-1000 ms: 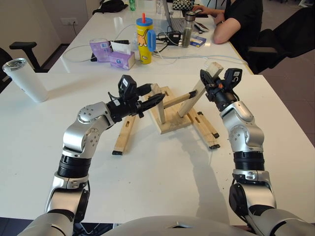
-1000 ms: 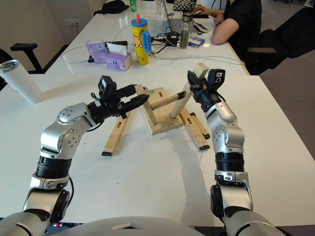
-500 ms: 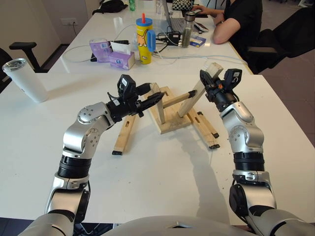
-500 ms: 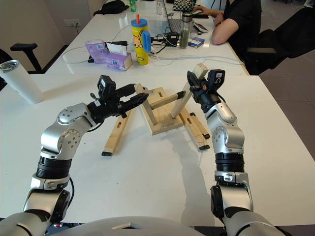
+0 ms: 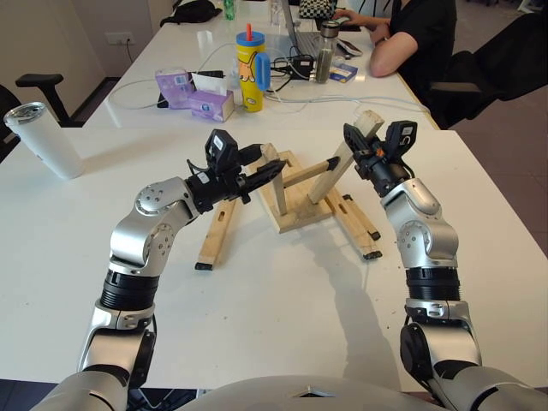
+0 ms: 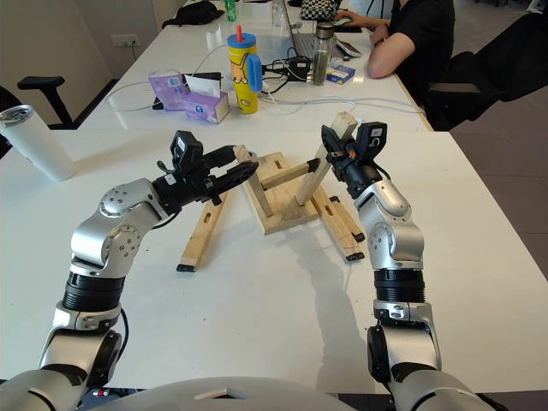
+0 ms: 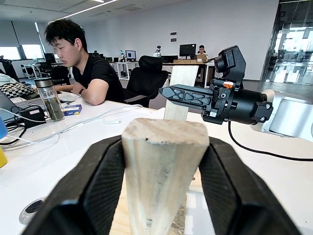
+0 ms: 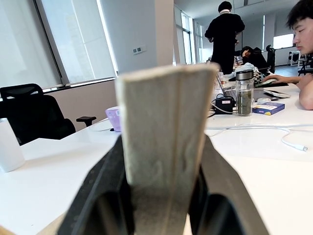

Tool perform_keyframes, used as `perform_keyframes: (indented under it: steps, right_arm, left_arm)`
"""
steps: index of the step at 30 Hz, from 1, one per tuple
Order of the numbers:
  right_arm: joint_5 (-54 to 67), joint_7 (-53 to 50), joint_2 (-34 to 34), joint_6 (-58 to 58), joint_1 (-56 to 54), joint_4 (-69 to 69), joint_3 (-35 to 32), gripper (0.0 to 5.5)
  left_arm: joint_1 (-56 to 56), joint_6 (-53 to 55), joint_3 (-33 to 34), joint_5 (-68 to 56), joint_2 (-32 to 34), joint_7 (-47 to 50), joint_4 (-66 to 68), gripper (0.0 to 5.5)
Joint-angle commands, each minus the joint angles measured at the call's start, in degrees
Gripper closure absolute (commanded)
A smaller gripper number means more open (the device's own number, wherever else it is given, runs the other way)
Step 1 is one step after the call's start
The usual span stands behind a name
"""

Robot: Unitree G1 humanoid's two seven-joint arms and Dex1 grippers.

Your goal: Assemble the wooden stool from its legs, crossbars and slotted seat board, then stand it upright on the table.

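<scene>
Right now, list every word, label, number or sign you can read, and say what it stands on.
No text can be read.
Purple tissue packs: print too small to read.
Yellow cup: a cartoon picture, any lettering too small to read.
Blue box: print too small to read.
Seat board and legs: no markings visible.

Open-plan office, white table (image 5: 257,325) in front, a second white desk (image 5: 163,53) beyond it, black office chair (image 5: 41,84) by a pale wall (image 5: 60,26), grey floor (image 5: 505,154) at the right, tall bright windows (image 8: 73,44), what look like ceiling light strips (image 7: 98,7), more desks (image 7: 190,61) far back
</scene>
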Motion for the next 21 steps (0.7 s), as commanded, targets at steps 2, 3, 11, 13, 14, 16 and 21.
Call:
perform_keyframes:
  steps: [2, 3, 11, 13, 14, 16, 21]
  right_arm:
    - [-3.9, 0.7, -0.6, 1.7, 2.8, 1.8, 2.9, 4.48]
    - [-4.5, 0.9, -0.7, 1.6, 3.0, 1.9, 3.6, 4.48]
    - [-10.3, 2.5, -3.9, 5.9, 4.9, 5.4, 10.3, 3.58]
    - [-12.2, 3.5, -4.8, 7.6, 5.1, 6.8, 12.1, 3.29]
    - [-12.9, 3.9, -5.3, 8.9, 5.3, 7.3, 13.2, 3.10]
    - [-13.9, 4.1, -5.6, 9.2, 5.4, 7.8, 13.9, 2.80]
    - [-10.7, 2.7, -3.7, 8.0, 3.8, 6.0, 10.0, 2.80]
  left_arm:
    - [2.1, 2.5, -2.8, 2.9, 2.0, -0.2, 0.3, 3.31]
    - [2.1, 2.5, -2.9, 3.0, 2.0, -0.1, 0.5, 3.32]
    - [1.9, 2.2, -2.6, 3.6, 1.6, 1.1, 1.9, 3.33]
    - [1.9, 2.1, -2.5, 3.5, 1.5, 1.2, 2.1, 3.33]
    - [2.0, 2.1, -2.5, 3.5, 1.4, 1.2, 2.2, 3.33]
    - [1.9, 2.0, -2.5, 3.6, 1.3, 1.3, 2.3, 3.33]
    - [1.7, 1.6, -2.3, 3.6, 1.1, 1.6, 2.6, 3.33]
